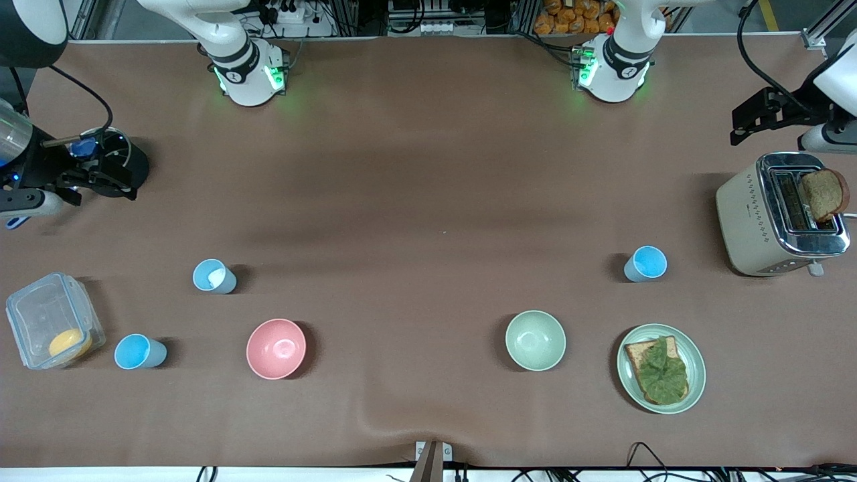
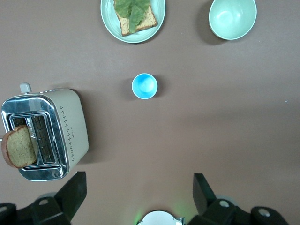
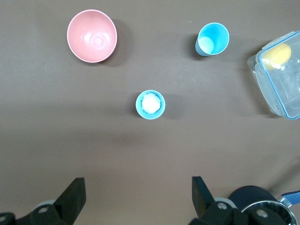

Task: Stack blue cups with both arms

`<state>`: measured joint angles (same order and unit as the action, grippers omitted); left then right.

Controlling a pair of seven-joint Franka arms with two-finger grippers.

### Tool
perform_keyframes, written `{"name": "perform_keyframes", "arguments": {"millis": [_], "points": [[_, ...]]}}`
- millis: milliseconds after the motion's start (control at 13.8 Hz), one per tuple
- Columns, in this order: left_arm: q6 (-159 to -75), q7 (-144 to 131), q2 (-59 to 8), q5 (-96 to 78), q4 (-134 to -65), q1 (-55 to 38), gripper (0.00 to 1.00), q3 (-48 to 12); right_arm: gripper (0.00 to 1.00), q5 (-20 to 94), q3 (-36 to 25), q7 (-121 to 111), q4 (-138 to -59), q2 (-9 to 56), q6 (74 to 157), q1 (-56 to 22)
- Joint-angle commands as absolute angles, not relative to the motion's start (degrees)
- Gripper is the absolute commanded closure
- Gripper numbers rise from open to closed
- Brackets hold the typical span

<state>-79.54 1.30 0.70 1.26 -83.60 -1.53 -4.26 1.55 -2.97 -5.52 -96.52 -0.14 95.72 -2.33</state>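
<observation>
Blue cup point(image 2: 144, 86) below left pincer point(image 2: 139, 197)

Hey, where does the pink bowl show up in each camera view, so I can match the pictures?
Front view: the pink bowl stands low in the picture, toward the right arm's end of the table.
Left wrist view: not in it.
Right wrist view: the pink bowl sits near the upper edge.
Shared landmark: the blue cup with something white inside shows beside the bowl in the front and right wrist views.

Brown table point(image 1: 428, 201) carries three blue cups point(image 1: 214, 276), two bowls point(image 1: 276, 348), plate point(image 1: 693, 348) (bread on it), toaster point(image 1: 750, 221), container point(image 1: 40, 314).
</observation>
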Motion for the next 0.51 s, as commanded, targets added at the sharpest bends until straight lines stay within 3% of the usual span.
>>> {"name": "perform_keyframes", "arguments": {"millis": [0,434], "points": [[-79.89,3.69,1.23,-1.04,-84.2,-1.67,0.0,-3.87,0.0,2.02,-3.08,-5.54,-95.89,-0.09,95.27,-2.29],[-80.94,5.09,1.23,-0.79,-85.95,-1.32,0.0,-3.78,0.0,2.02,-3.08,-5.71,-95.89,-0.09,95.19,-2.55]]}}
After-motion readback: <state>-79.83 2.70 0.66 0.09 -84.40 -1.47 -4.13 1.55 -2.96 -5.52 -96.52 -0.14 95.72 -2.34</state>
